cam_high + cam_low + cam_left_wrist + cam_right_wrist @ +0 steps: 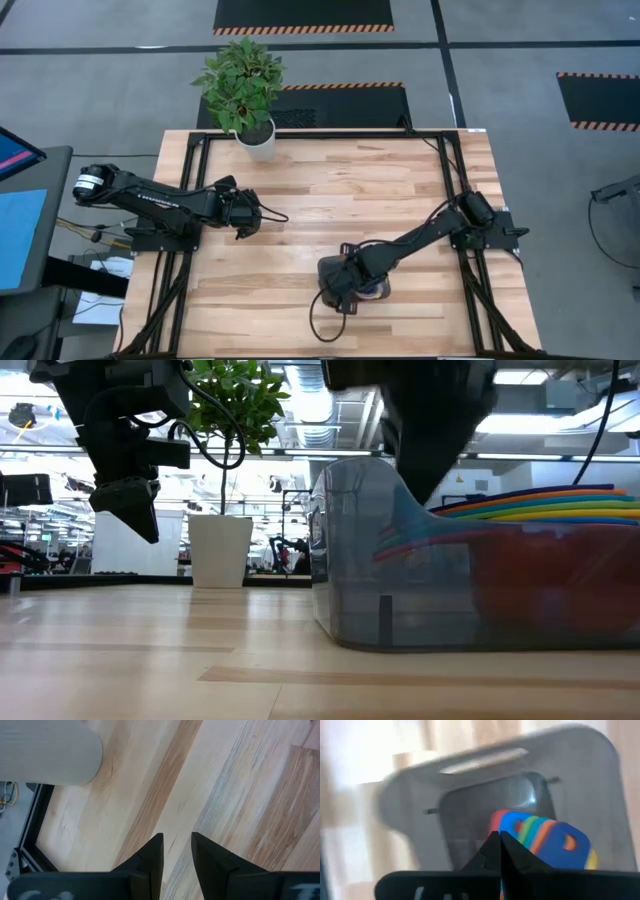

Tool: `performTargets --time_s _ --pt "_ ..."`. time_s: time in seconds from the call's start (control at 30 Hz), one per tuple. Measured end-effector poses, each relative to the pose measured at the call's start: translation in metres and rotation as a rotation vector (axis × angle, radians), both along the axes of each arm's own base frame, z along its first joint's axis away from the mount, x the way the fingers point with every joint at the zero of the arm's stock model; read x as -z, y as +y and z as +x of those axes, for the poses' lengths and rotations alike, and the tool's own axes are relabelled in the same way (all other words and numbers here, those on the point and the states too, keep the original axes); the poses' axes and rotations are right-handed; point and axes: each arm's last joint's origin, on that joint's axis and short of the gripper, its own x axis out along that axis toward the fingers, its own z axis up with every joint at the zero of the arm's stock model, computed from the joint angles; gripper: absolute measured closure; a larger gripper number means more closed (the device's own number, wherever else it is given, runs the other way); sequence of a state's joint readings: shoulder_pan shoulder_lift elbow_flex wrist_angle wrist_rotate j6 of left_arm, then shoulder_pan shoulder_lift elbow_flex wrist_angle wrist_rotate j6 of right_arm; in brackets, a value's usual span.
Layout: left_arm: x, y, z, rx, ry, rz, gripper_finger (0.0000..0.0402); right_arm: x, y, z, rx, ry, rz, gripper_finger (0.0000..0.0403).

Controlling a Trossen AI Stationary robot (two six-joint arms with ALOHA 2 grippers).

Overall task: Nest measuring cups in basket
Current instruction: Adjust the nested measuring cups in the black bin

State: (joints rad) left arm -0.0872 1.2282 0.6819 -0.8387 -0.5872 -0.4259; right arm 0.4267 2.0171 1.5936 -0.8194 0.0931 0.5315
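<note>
Your right gripper [352, 292] sits at the lower centre of the high view, directly over the basket [350, 560], and its jaws are pressed together with nothing between them, the two tips meeting in a point in the right wrist view. The basket rests on the wooden surface [340, 200] and fills the right half of the low view, its rounded grey wall close to the camera. Inside it you can see the measuring cups [540, 510] stacked one in another, their handles fanning out as coloured bands of blue, orange, yellow, green and red above the rim; the right wrist view shows the same stack [540, 837] as a blurred cluster of colour, so you probably cannot count the cups from there. Your left gripper [247, 214] hangs above bare wood at the left middle of the high view, well apart from the basket, its jaws spread partway and holding nothing. A potted plant [245, 90] in a white pot stands at the surface's far edge, upper left of centre.
</note>
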Motion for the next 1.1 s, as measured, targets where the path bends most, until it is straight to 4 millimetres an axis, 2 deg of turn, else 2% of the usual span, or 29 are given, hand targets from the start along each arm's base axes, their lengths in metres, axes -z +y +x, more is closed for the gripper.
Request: performTargets --time_s 0.2,0.43,0.57,0.77,0.9,1.1 --pt "0.0 0.0 0.0 0.0 0.0 0.0 0.031 -0.026 0.018 0.0 -0.108 -0.057 0.02 0.0376" --pt "0.0 0.0 0.0 0.0 0.0 0.0 0.031 -0.028 0.03 -0.007 -0.134 -0.047 0.012 0.0387" --pt "0.0 0.0 0.0 0.0 0.0 0.0 0.031 -0.025 0.022 -0.015 -0.016 0.009 -0.122 0.0397" --pt "0.0 0.0 0.0 0.0 0.0 0.0 0.031 -0.025 0.009 -0.031 0.11 0.114 -0.274 0.0386" --pt "0.0 0.0 0.0 0.0 0.0 0.0 0.031 -0.022 0.003 -0.042 0.183 0.219 -0.323 0.0396" --pt "0.0 0.0 0.0 -0.001 -0.001 0.0 0.031 -0.018 -0.007 -0.04 0.208 0.246 -0.318 0.0387"
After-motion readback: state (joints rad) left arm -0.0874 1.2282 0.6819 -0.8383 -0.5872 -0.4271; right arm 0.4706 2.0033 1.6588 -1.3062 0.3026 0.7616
